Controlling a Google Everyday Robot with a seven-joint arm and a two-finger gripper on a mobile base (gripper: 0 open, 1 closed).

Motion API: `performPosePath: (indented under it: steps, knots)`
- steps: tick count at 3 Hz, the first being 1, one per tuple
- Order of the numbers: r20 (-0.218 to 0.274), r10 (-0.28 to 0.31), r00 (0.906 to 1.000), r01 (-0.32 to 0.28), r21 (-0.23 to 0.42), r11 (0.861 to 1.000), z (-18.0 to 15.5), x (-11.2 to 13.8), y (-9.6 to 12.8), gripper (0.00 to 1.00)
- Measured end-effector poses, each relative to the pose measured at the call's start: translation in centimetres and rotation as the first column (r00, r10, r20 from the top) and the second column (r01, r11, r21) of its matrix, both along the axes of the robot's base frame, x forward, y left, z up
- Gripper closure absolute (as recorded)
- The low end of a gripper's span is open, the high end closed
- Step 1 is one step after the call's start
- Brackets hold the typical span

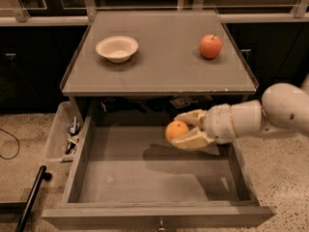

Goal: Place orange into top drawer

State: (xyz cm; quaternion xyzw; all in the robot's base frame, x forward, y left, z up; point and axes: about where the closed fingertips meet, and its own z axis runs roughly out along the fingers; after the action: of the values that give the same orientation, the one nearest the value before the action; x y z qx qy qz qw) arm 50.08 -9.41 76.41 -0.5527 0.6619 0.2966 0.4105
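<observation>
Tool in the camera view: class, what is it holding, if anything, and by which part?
The tool holds the orange, one finger on its far side and one on its near side, above the open top drawer.

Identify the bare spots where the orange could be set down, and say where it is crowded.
The top drawer is bare wall to wall, below the gripper holding the orange. The cabinet top is free between bowl and apple. Crowded: the side bin.

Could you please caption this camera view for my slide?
Claw holds the orange over the open top drawer; bowl and apple on tabletop.
</observation>
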Motion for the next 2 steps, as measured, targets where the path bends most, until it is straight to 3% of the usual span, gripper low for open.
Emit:
performPosePath:
  steps: [1,2]
  knots:
    - [-0.043,0.008,0.999,-0.009,-0.02,1.0,-5.2,-1.8,0.8,1.0]
    - [-0.035,0.026,0.9991,-0.028,-0.044,0.999,-8.9,-1.9,1.3,1.0]
